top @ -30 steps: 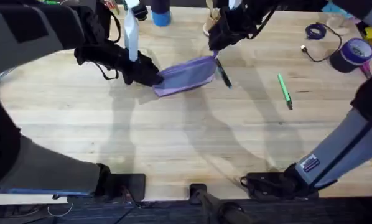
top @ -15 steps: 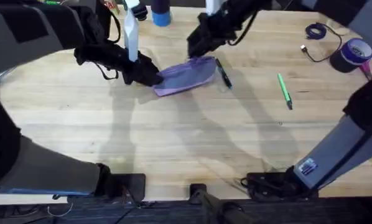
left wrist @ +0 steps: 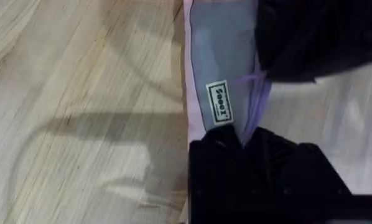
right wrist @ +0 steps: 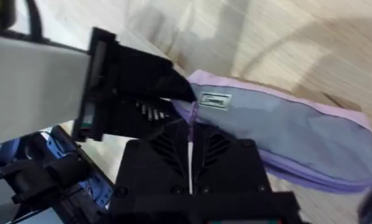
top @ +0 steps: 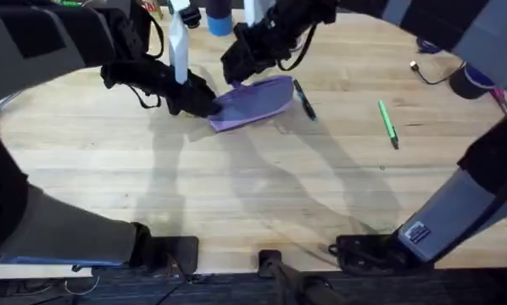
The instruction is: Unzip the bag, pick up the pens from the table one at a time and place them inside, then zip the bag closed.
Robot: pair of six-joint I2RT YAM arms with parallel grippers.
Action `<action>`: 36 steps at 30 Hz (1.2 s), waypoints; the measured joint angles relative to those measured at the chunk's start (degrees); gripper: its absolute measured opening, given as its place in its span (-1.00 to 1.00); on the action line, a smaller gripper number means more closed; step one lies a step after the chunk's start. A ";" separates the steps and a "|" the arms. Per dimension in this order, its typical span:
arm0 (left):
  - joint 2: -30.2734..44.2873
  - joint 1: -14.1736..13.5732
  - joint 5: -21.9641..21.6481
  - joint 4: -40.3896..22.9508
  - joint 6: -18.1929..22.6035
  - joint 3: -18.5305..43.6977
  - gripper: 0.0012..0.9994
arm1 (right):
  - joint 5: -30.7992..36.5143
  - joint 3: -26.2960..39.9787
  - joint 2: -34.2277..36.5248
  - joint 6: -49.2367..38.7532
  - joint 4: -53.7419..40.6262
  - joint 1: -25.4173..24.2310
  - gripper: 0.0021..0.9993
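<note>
The bag lies on the table in the far middle, its long axis running from near-left to far-right, slightly tilted. The left gripper meets the bag's left end; in the left wrist view its black fingers are closed on the lilac edge of the bag just beside a small white label, so it has that end pinched. The right gripper reaches across from the right and hangs over the bag's far-left top edge, close to the left gripper; in the right wrist view its fingers press together with a thin pale line between them at the zipper seam of the bag, and whether they actually hold the zipper pull I cannot tell. The black pen lies just beside the bag's right end, nearly touching it, pointing near-right. The green pen lies well apart to the right on open wood. A blue bottle stands near the far edge behind the grippers, and a coiled cable and a purple roll of tape sit at the far right. The near half of the table is bare plank, broad and free between the two arm bases.
</note>
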 joint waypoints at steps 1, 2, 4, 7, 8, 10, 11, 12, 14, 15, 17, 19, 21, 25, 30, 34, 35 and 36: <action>0.00 -0.02 0.00 0.00 0.02 0.00 -0.92 | 0.01 0.00 0.00 0.06 0.31 0.51 -0.94; 0.00 -0.02 0.01 0.00 0.02 0.00 -0.92 | -0.14 0.00 -0.01 0.31 0.92 1.10 -0.94; 0.00 -0.09 0.10 0.02 0.02 0.00 -0.92 | -1.83 0.00 0.01 2.77 5.34 4.90 -0.94; 0.00 -0.03 0.17 -0.17 0.22 0.00 -0.92 | -1.93 0.00 0.01 3.47 5.83 6.18 -0.94; 0.00 0.04 0.25 -0.15 0.22 0.00 -0.92 | -1.91 0.00 0.01 3.61 5.85 6.27 -0.94; 0.00 0.02 0.23 -0.13 0.22 0.00 -0.92 | -2.00 0.00 0.03 3.95 5.81 6.19 -0.94; 0.00 0.02 0.23 -0.13 0.22 0.00 -0.92 | -2.00 0.00 0.01 4.09 5.81 6.19 -0.94; 0.00 0.02 0.25 -0.13 0.23 0.00 -0.92 | -1.95 0.00 0.01 4.11 5.83 6.21 -0.94; 0.00 0.02 0.25 -0.11 0.22 0.00 -0.92 | -1.91 0.00 0.01 4.15 5.79 6.15 -0.94; 0.00 0.02 0.24 -0.13 0.22 0.00 -0.92 | -1.85 0.00 0.02 4.13 5.72 6.09 -0.94; 0.00 0.02 0.25 -0.11 0.22 0.00 -0.92 | -1.84 0.00 0.03 4.11 5.48 5.84 -0.94; 0.00 -0.02 0.25 -0.13 0.22 0.00 -0.92 | -1.85 0.00 0.03 4.09 3.74 4.77 -0.94; 0.00 -0.02 0.25 -0.11 0.22 0.00 -0.92 | -1.85 0.00 0.03 3.83 2.53 3.67 -0.94; 0.00 -0.02 0.25 -0.13 0.22 0.00 -0.92 | -1.80 0.00 0.03 2.14 0.00 1.36 -0.94; 0.00 -0.02 0.25 -0.12 0.22 0.00 -0.92 | -1.78 0.00 -0.19 -2.24 -2.19 -0.64 -0.94; 0.00 -0.02 0.25 -0.11 0.22 0.00 -0.92 | -0.08 0.00 -2.18 -5.18 -3.50 -1.63 -0.75; 0.00 -0.02 0.25 -0.12 0.22 0.00 -0.92 | 0.96 0.00 -3.04 -5.80 -4.01 -1.94 -0.64; 0.00 -0.02 0.25 -0.12 0.22 0.00 -0.92 | 1.94 0.00 -3.83 -6.49 -4.52 -2.29 -0.56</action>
